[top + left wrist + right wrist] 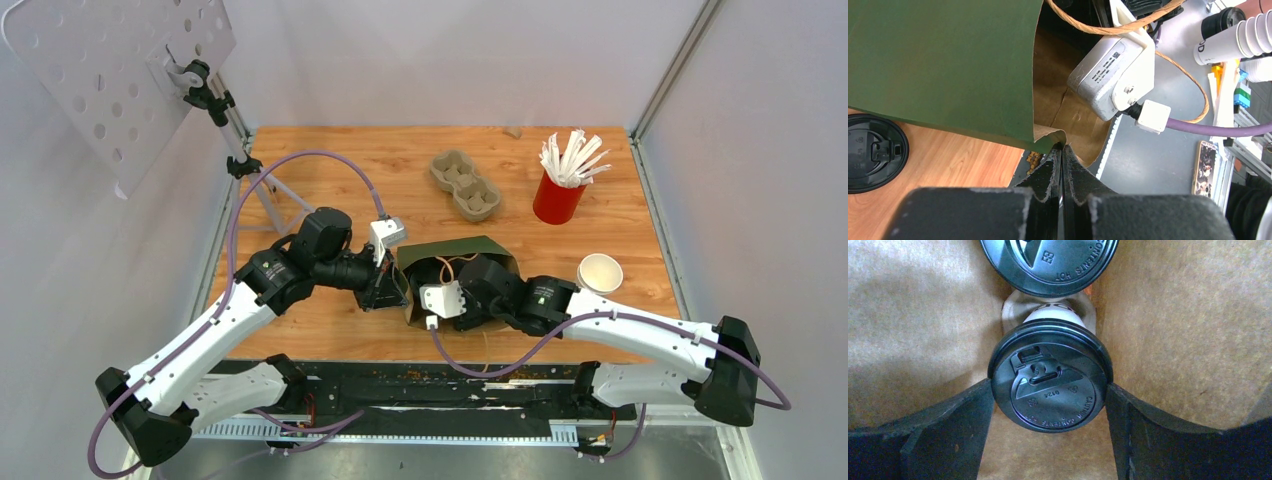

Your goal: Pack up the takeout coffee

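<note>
bagging step. left fingers [1062,156] pinch the bag [948,65] rim, holding it open. right fingers [1050,392] grip the near cup [1053,405] inside, beside the far cup [1048,260]. next: release, withdraw without tipping either.

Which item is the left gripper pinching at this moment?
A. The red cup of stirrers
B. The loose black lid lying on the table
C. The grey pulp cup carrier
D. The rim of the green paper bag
D: in the left wrist view the left gripper has its fingers closed together on the folded edge of the green paper bag, whose brown inside shows.
</note>
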`<state>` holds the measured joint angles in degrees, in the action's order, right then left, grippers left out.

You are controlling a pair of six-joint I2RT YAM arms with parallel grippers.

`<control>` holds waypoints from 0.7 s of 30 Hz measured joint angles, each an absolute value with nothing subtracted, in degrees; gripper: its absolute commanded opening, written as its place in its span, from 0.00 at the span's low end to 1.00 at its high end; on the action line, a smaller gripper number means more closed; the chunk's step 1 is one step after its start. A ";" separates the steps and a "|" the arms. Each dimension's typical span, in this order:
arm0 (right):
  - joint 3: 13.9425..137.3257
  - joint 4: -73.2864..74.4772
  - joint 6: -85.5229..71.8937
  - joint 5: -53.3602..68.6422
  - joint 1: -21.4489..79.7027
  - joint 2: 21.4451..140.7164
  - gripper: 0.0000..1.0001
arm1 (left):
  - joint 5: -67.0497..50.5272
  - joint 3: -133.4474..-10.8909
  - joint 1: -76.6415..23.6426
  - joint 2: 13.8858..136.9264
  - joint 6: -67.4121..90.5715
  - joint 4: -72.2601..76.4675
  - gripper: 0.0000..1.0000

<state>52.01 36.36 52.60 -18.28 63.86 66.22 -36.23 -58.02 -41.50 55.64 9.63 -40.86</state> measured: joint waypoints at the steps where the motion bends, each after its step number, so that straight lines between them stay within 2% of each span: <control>1: 52.01 36.36 52.60 -18.20 63.83 66.22 0.53 | -36.23 -58.02 -41.50 55.64 9.63 -40.86 0.06; 21: 49.54 34.33 52.05 -17.69 62.70 66.11 0.54 | -36.18 -58.02 -41.50 55.64 9.45 -40.91 0.05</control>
<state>49.54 34.33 52.05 -17.69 62.70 66.11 -36.18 -58.02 -41.50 55.64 9.45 -40.91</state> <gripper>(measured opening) 0.774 0.058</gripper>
